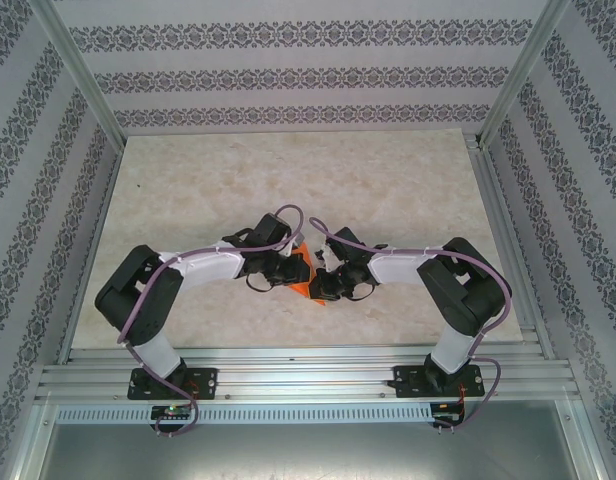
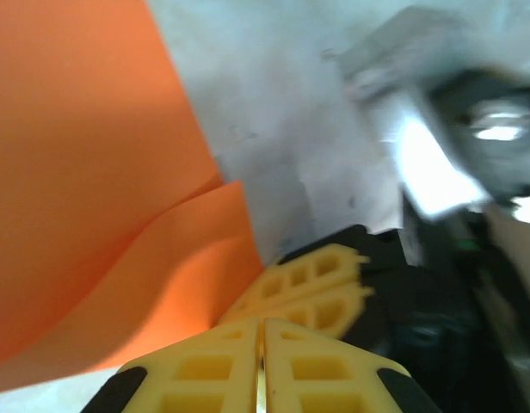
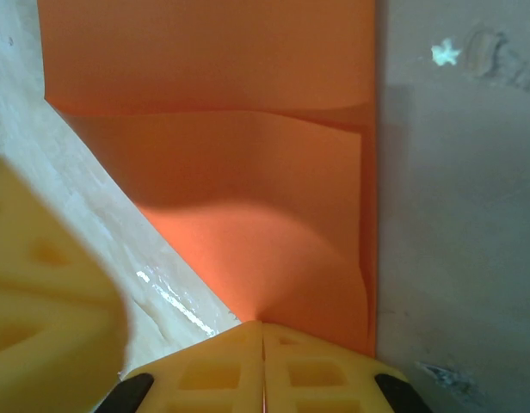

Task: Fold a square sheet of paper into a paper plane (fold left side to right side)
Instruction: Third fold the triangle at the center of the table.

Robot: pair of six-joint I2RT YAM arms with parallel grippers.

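The square sheet of paper (image 1: pixel 304 273) is bright orange and lies folded over on itself at the table's middle, between both grippers. In the right wrist view the paper (image 3: pixel 248 172) shows two layers, and it puckers where my right gripper (image 3: pixel 263 331) is shut on its near corner. My left gripper (image 2: pixel 263 331) is shut, its yellow tips right beside the paper's (image 2: pixel 93 172) lower edge; I cannot tell whether any paper is between them. The right gripper's fingers (image 2: pixel 321 284) sit just ahead of it. From above, the left gripper (image 1: pixel 294 271) and right gripper (image 1: pixel 323 283) nearly touch.
The marble-patterned table (image 1: pixel 288 180) has free room behind and to both sides of the arms. Patterned walls enclose it, with aluminium rails (image 1: pixel 288 375) along the near edge. A blurred left finger (image 3: pixel 41 292) is held above the table left of the paper.
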